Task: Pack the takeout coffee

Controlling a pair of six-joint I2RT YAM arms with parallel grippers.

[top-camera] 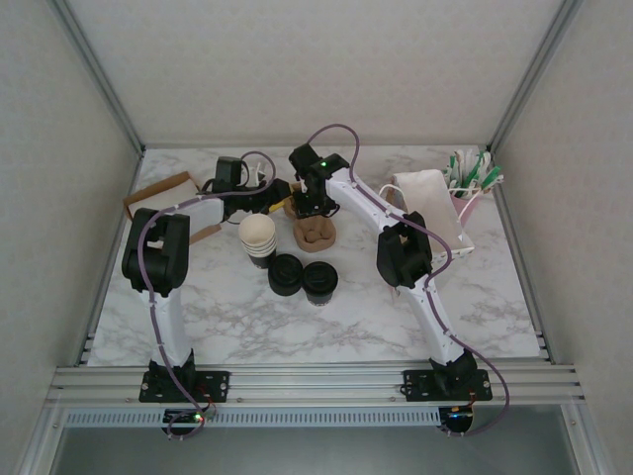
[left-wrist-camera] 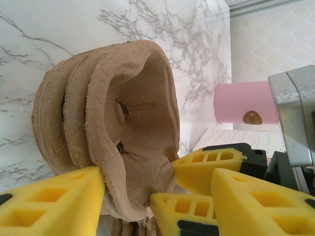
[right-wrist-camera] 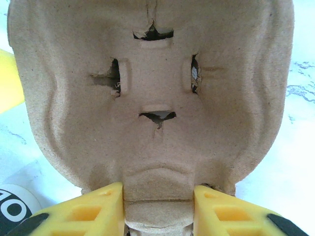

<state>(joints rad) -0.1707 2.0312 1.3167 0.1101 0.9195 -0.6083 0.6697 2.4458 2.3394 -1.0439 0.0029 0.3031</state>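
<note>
- Top view: the takeout coffee (top-camera: 320, 282) stands upright, lid up, on the worktop (top-camera: 495, 307), nearer the arm bases than both end effectors, well apart from them.
- Left wrist: the left end effector (left-wrist-camera: 125, 196) is open beside the pulp cup carrier (left-wrist-camera: 123, 123).
- Right wrist: the right end effector (right-wrist-camera: 157, 206) pinches the carrier's middle bridge.

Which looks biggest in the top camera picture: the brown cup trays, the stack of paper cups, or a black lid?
1. Brown cup trays, widest of the three.
2. Stack of paper cups and black lid: too alike to rank, and the stack is seen at a slant.
</note>
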